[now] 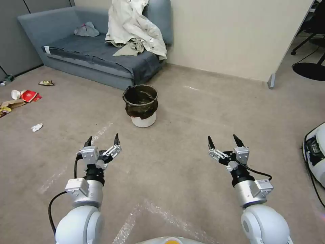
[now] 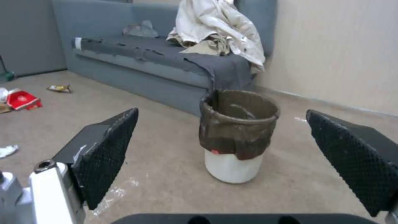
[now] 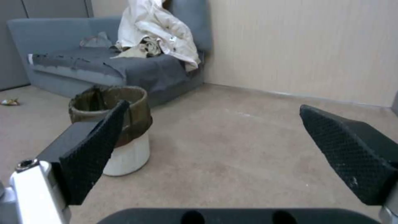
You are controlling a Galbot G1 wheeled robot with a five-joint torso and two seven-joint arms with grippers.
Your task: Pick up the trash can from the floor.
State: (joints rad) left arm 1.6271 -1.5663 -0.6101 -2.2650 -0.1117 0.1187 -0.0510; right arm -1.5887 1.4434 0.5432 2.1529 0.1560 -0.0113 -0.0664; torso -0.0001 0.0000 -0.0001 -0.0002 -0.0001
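The trash can (image 1: 141, 105), a small white bucket lined with a crinkled dark bag over its rim, stands upright on the beige carpet floor (image 1: 189, 112) just in front of the sofa's corner. It appears between the fingers in the left wrist view (image 2: 236, 137) and partly behind one finger in the right wrist view (image 3: 120, 130). My left gripper (image 1: 102, 140) hovers open above the floor, short of the can and slightly to its left. Off to the right, well apart from the can, my right gripper (image 1: 223, 141) is open too. Both hold nothing.
A grey sofa (image 1: 91, 54) with a pale jacket (image 1: 135, 27) stands behind the can, against a beige wall (image 1: 230, 34). Litter (image 1: 25, 96) lies on the floor at far left. A white machine (image 1: 316, 152) sits at the right edge; chair bases (image 1: 309, 69) stand beyond the wall's end.
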